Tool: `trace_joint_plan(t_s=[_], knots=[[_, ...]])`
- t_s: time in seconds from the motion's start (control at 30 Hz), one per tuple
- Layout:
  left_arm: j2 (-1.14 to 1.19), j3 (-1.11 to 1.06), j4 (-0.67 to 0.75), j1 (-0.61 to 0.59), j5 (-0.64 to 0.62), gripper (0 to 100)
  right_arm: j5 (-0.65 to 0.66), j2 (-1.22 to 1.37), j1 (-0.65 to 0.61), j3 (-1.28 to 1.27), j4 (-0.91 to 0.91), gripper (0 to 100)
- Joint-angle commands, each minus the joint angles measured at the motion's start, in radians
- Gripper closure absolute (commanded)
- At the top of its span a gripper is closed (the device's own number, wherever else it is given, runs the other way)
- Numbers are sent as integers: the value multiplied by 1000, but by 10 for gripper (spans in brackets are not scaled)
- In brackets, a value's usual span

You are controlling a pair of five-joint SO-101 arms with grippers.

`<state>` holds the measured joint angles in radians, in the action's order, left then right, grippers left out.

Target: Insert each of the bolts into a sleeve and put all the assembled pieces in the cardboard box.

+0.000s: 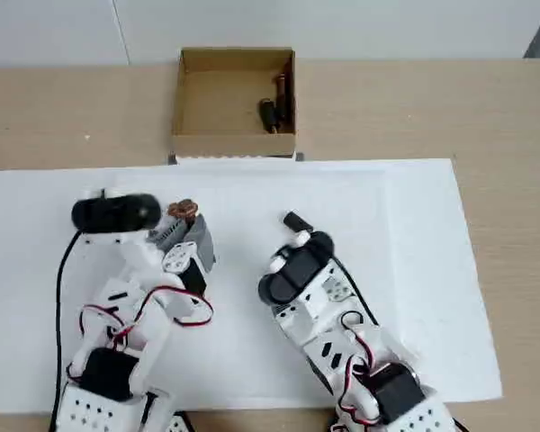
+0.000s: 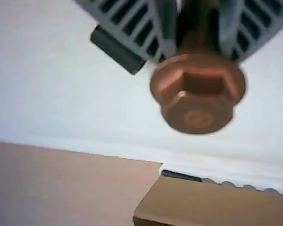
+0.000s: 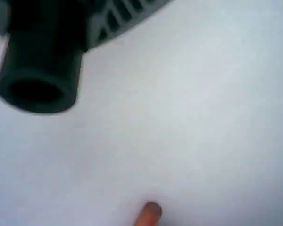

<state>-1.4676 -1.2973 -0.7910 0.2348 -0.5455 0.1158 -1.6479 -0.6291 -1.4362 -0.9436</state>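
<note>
Copper bolt [image 2: 196, 92] in left gripper [image 1: 184, 223], sleeve [image 3: 37, 75] in right gripper [image 1: 299, 231]

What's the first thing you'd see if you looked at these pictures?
A shiny copper bolt sticks head-first out of the left end effector, over the white sheet. Beside it, the right end effector grips a black sleeve with its open end showing. At the sheet's far edge, a cardboard box already holds a dark piece with a copper end.
</note>
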Motion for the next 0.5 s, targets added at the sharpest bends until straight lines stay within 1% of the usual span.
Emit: trace_joint_plan(t_s=[0.0,0.23,0.37,0.47], knots=[[-86,-21,31,8,-69,995,60,-5,-10,-14,81,996],[-203,-42,29,9,-84,995,147,-5,-12,-71,197,996],[-226,-42,29,15,-161,995,146,-5,-56,-77,217,996],[-230,-54,28,49,-172,995,144,-5,-81,-78,217,996]])
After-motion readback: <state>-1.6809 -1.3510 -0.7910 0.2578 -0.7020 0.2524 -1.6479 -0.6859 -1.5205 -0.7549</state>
